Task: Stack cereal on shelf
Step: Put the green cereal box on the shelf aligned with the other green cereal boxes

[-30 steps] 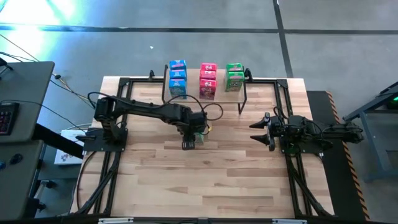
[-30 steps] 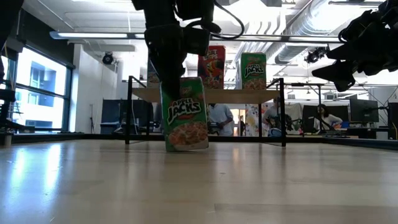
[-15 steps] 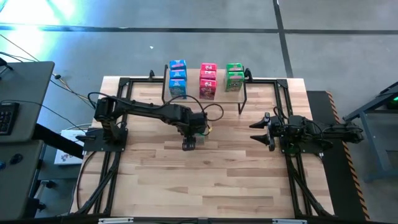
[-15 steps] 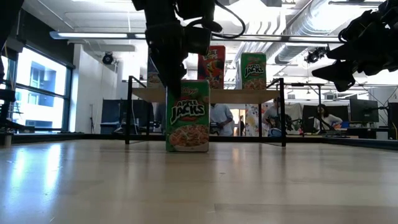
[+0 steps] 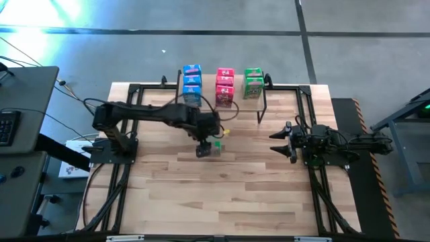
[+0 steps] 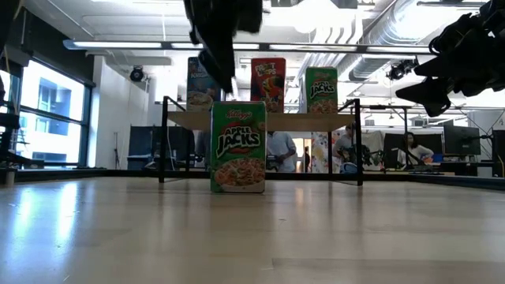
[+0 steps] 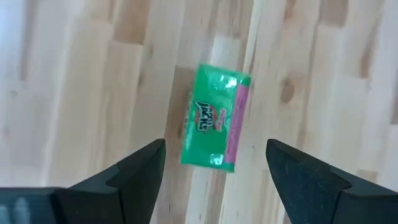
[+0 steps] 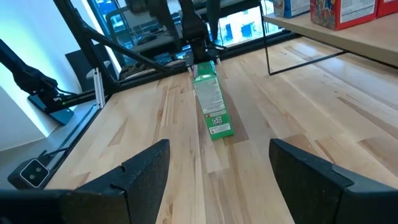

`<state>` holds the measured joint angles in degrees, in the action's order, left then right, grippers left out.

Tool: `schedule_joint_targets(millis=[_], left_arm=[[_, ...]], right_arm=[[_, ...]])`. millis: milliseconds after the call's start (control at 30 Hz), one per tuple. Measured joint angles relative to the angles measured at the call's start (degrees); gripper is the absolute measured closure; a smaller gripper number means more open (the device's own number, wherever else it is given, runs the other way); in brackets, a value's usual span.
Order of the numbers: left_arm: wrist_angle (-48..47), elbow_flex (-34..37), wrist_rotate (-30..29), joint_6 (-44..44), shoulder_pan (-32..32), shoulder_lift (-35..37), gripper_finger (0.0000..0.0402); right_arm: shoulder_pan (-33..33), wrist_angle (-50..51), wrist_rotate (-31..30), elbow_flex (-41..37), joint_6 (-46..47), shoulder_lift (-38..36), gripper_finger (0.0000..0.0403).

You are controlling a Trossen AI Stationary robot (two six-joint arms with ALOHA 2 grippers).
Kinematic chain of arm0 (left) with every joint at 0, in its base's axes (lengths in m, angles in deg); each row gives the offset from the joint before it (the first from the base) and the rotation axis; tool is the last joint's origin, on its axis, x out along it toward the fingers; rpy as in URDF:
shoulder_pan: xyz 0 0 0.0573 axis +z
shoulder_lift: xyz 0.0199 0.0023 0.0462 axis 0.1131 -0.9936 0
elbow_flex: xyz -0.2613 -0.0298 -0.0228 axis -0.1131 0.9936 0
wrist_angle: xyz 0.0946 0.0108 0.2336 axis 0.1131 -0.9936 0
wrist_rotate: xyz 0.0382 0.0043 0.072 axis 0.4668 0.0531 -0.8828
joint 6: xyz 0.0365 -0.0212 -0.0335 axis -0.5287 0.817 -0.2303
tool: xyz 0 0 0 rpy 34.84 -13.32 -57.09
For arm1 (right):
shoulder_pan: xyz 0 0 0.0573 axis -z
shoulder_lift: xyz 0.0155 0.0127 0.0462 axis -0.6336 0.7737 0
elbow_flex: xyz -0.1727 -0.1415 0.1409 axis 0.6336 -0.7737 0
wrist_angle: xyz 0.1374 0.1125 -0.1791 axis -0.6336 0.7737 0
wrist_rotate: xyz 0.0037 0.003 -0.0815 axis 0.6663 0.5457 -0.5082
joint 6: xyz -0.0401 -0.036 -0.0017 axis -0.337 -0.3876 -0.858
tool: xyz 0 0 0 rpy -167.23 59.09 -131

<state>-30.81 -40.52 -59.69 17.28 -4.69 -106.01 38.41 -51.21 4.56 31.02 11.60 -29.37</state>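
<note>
A green cereal box [image 6: 237,147] stands upright on its bottom on the wooden table, in front of the shelf [image 6: 260,121]. Seen from above, its top [image 7: 214,118] lies below my left gripper [image 7: 216,148], which hangs open over it [image 6: 219,67] and touches nothing. In the high view this gripper [image 5: 204,149] is next to the box [image 5: 216,145]. Blue [image 5: 192,84], pink-red [image 5: 224,87] and green [image 5: 253,83] cereal boxes stand on the shelf. My right gripper [image 5: 275,142] waits open at the table's right side.
The shelf's thin black legs [image 5: 263,107] stand on the table behind the green box. Black frame rails [image 5: 121,168] run along the table's left and right sides. Bare wood [image 5: 222,195] stretches toward the near edge. People show in the room beyond the table [image 6: 278,150].
My left gripper has opened, let go of the green box and gone up clear of its top. The box, tilted in the hold a second ago, has come upright and stays standing on the table.
</note>
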Motion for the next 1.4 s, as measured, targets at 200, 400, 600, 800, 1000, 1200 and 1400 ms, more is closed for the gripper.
schedule_joint_targets(millis=[200, 400, 600, 800, 1000, 1200, 1400], left_arm=[[-0.5, -3.3, -0.1, 2.1, 0.3, 4.5, 0.0131], [-0.2, -5.5, -0.1, 6.1, 0.3, 9.1, 0.0131], [0.0, -6.3, -0.1, 9.5, 0.3, 13.7, 0.0131], [-0.4, -6.4, -0.1, 14.5, 0.3, 18.1, 0.0131], [-0.5, -6.4, -0.1, 18.0, 0.3, 22.8, 0.0131], [-0.5, -6.4, -0.1, 20.9, 0.3, 27.0, 0.0131], [-0.5, -6.4, -0.1, 23.6, 0.3, 30.9, 0.0131]], right_arm=[[0.0, 0.0, 0.0, 0.0, 0.0, 0.3, 0.0135], [0.0, 0.0, 0.0, 0.0, 0.0, 0.5, 0.0135], [0.0, 0.0, 0.3, 0.0, 0.0, 0.5, 0.0135], [0.0, 0.1, 0.4, 0.0, 0.0, 0.5, 0.0135], [0.2, -0.4, -5.7, 0.0, 0.0, 0.5, 0.0135], [0.2, -0.4, -6.0, 0.0, 0.0, 0.5, 0.0135], [0.2, -0.5, -5.6, 0.0, 0.0, 0.5, 0.0135]])
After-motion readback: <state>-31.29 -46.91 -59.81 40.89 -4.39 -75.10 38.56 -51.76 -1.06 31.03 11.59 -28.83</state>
